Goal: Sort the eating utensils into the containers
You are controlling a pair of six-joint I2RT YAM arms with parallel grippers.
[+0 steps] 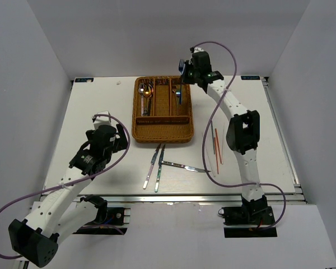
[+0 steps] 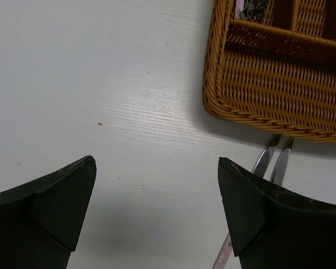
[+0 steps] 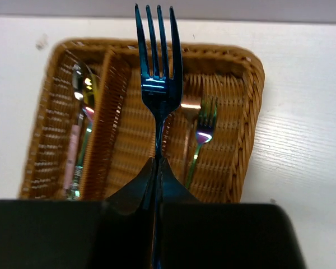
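Observation:
My right gripper (image 1: 186,72) is shut on a blue fork (image 3: 158,73) and holds it, tines up, above the far right end of the brown wicker tray (image 1: 136,131). In the right wrist view the tray (image 3: 252,106) holds spoons (image 3: 82,89) in its left slot and forks (image 3: 203,131) in its right slot. Three silver knives (image 1: 157,165) lie on the table in front of the tray. Red and green chopsticks (image 1: 216,147) lie to the tray's right. My left gripper (image 1: 122,134) is open and empty, left of the tray's near corner (image 2: 224,106), with knife tips (image 2: 271,162) beside its right finger.
The white table's near edge is a metal rail (image 1: 173,199). Grey walls enclose the table on the left, back and right. A purple cable (image 1: 213,117) loops beside the right arm over the chopsticks.

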